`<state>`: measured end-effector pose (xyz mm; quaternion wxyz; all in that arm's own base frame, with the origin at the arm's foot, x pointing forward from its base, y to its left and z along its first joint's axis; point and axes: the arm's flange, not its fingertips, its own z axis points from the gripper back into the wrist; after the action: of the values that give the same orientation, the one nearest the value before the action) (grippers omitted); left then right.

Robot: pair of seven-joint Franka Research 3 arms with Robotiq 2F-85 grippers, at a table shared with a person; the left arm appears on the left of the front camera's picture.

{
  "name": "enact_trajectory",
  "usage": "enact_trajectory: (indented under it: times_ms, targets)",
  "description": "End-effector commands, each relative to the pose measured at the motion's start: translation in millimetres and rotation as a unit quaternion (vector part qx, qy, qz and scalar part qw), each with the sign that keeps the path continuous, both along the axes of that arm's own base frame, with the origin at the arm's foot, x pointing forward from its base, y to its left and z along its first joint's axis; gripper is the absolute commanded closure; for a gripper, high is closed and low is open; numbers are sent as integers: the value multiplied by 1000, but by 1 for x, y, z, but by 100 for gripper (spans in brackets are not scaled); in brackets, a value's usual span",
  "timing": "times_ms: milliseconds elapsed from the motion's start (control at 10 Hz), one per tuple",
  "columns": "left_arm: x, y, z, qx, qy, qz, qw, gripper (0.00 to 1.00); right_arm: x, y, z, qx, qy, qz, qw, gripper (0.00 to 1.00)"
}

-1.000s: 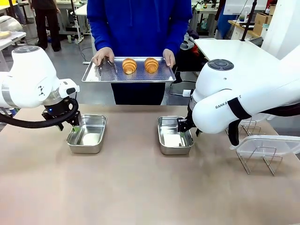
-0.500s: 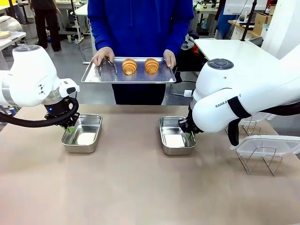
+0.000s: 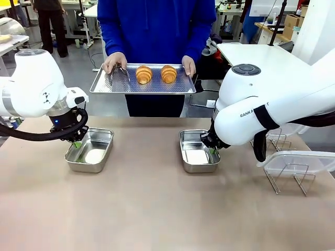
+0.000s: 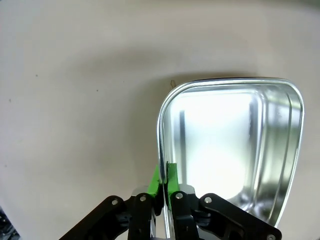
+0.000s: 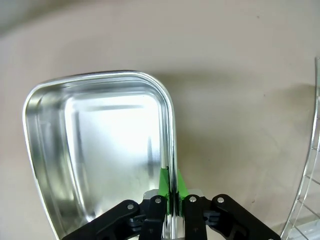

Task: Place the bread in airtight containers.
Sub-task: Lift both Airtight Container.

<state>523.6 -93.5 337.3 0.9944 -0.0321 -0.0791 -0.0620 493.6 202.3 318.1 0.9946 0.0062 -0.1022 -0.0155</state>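
Steel left container, rim pinched tight in left gripper, right container likewise clamped by right gripper, left croissant and right croissant side by side on person's perforated tray

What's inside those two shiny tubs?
Left tub and right tub: empty, bare steel floors. The left end effector and right end effector pinch their rims, hiding a little wall.

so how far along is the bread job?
Done: nothing packed; the left tub and right tub sit empty and lidless. In hand: the left gripper is shut on the left tub's rim, the right gripper on the right tub's. Left: both croissants lie on the tray the person holds out; they need loading, then lids.
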Motion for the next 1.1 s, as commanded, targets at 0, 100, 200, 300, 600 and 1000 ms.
enact_trajectory:
  times_ms: [0,100,200,300,600,1000]
  targets:
    - [3,4,29,-30,-3,28,999,100,8,-1,22,-18,5,-27,999,100]
    - [2,7,52,-47,-12,39,998,100,9,-5,40,-17,1,-30,999,100]
    - [0,5,74,-65,-29,44,996,100,10,-10,59,-10,-1,-32,999,100]
    - [-5,0,97,-82,-28,67,994,100,8,-15,84,-9,-6,-30,999,100]
    - [-22,-19,135,-90,-18,79,993,100,-13,-25,147,-8,-41,-27,999,100]
    - [-26,-24,142,-75,-12,90,993,100,-22,-23,163,4,-42,-5,999,100]
